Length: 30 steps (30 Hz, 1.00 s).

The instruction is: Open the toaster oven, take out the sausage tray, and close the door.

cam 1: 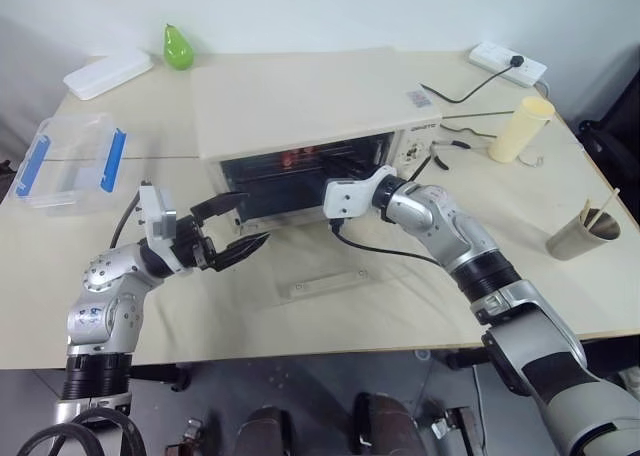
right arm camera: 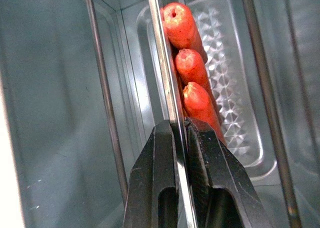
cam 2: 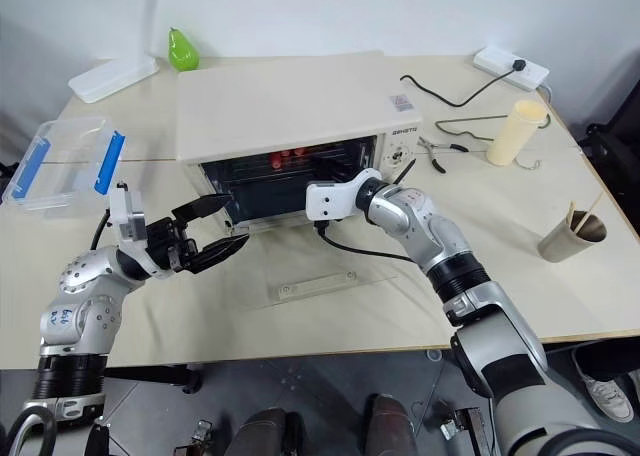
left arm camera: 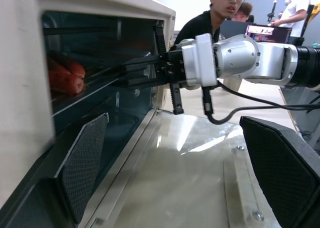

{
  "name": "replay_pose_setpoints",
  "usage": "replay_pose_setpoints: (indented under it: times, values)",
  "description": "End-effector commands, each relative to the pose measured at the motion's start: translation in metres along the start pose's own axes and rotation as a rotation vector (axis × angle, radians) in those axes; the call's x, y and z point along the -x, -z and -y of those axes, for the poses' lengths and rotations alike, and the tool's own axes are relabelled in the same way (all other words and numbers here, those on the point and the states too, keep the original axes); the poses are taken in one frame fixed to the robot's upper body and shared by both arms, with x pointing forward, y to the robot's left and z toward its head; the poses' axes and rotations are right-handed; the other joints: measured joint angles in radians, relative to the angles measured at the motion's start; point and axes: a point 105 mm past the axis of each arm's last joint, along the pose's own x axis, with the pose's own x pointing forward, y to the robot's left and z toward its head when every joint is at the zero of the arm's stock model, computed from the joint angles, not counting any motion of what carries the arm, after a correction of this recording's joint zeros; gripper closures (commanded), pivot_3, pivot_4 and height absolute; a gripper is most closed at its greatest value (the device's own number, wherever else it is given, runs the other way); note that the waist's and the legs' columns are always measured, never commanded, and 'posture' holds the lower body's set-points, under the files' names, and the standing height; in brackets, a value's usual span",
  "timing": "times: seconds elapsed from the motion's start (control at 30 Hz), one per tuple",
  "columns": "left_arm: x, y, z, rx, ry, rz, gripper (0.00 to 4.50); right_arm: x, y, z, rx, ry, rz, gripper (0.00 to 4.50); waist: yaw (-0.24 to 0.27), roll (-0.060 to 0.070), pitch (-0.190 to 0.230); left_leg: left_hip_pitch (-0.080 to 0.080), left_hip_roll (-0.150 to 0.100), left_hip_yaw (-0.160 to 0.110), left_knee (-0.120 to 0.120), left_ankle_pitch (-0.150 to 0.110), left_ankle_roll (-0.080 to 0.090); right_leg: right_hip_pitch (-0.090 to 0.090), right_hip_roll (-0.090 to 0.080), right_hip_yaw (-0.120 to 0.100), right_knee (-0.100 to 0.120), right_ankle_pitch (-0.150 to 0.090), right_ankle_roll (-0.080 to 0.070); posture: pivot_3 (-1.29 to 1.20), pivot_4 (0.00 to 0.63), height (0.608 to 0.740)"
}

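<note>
1. The right gripper (right arm camera: 181, 138) reaches into the toaster oven (cam 1: 300, 111), its two black fingers pinched together on the thin front rim of the sausage tray (right arm camera: 235, 83).
2. Three red-orange sausages (right arm camera: 190, 68) lie side by side on the tray, at nine to ten o'clock from the fingertips.
3. The door (cam 1: 330, 276) lies folded down flat on the table (cam 1: 560, 296), at six o'clock from the oven's mouth.
4. The left gripper (cam 1: 232, 226) hovers with fingers spread wide and empty, at nine o'clock from the right gripper, just outside the opening.
</note>
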Motion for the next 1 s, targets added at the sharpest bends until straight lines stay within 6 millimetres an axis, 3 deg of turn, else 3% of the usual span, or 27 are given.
replay_pose_setpoints:
  times: [0.03,0.5,0.77,1.0]
  values:
    - [0.001,-0.013,-0.012,-0.041,-0.038,0.035,0.0,0.006,-0.027,0.026,-0.011,0.077,0.13,4.38,-0.005,0.0,0.0,0.0,0.0,0.0,0.0,0.0,0.0,0.0,0.0,0.0,0.0,0.0,0.0,0.0,0.15,0.74]
    - [0.008,-0.02,-0.019,-0.018,-0.05,0.031,0.0,0.066,-0.043,-0.003,-0.044,-0.044,0.147,4.38,0.012,-0.001,0.0,0.0,0.0,0.0,0.001,0.0,0.0,0.0,0.0,0.0,0.0,0.0,0.0,0.0,0.15,0.74]
    - [0.005,-0.02,-0.02,0.007,-0.039,0.016,0.0,0.088,-0.056,0.007,-0.037,-0.041,0.152,4.38,0.021,-0.001,0.0,0.0,0.0,0.0,0.002,0.0,0.0,0.0,0.0,0.001,0.0,0.0,0.0,0.0,0.15,0.74]
    - [0.004,-0.015,-0.017,0.058,-0.041,-0.01,0.0,0.106,-0.068,-0.008,-0.004,-0.049,0.184,4.38,0.023,-0.001,0.001,0.0,0.0,0.0,0.002,0.0,0.0,0.001,0.0,0.0,0.0,0.0,0.0,0.0,0.15,0.74]
